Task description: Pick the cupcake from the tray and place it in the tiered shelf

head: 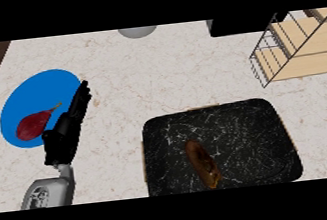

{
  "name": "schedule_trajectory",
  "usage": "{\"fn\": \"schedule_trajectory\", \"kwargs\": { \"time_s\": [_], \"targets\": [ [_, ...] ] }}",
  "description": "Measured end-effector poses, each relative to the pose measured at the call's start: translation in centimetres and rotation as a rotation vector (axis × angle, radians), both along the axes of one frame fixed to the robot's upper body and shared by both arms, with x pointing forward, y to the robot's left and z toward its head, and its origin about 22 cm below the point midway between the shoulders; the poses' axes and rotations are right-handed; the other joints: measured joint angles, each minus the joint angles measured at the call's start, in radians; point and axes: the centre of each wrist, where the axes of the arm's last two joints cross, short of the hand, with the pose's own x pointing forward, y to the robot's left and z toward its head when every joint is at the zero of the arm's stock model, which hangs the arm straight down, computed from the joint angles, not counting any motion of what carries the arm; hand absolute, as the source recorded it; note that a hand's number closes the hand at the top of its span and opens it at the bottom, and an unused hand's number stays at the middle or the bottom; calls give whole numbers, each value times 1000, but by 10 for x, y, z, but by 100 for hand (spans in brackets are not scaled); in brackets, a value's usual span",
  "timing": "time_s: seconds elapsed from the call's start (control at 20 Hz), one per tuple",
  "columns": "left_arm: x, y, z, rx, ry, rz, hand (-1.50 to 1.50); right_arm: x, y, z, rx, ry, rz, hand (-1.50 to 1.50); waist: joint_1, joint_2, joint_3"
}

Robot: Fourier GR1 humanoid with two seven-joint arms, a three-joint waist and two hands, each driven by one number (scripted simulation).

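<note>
Marble counter (155, 77): brown cupcake (203, 164) on black tray (257, 122)

You see only your left robot hand (68, 127). Its grey forearm enters at the lower left edge and runs up the view. The black hand extends from the wrist, fingers straight and close together, pointing up and slightly right. It looks turned edge-on, though the palm's facing is hard to read. Nothing is held. Your right arm shows nowhere.
</note>
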Motion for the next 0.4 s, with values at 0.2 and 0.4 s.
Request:
{"fn": "schedule_trajectory", "kwargs": {
  "time_s": [0.2, 0.4],
  "targets": [
    [-2, 4, -4, 8, 4, 4, 0, -45, -32, -8, -6, 75, 2, -150, -3, 0, 0],
    [-7, 0, -3, 2, -3, 8, 0, -90, -59, -19, -14, 118, 29, -150, -4, 0, 1]
  ]
}}
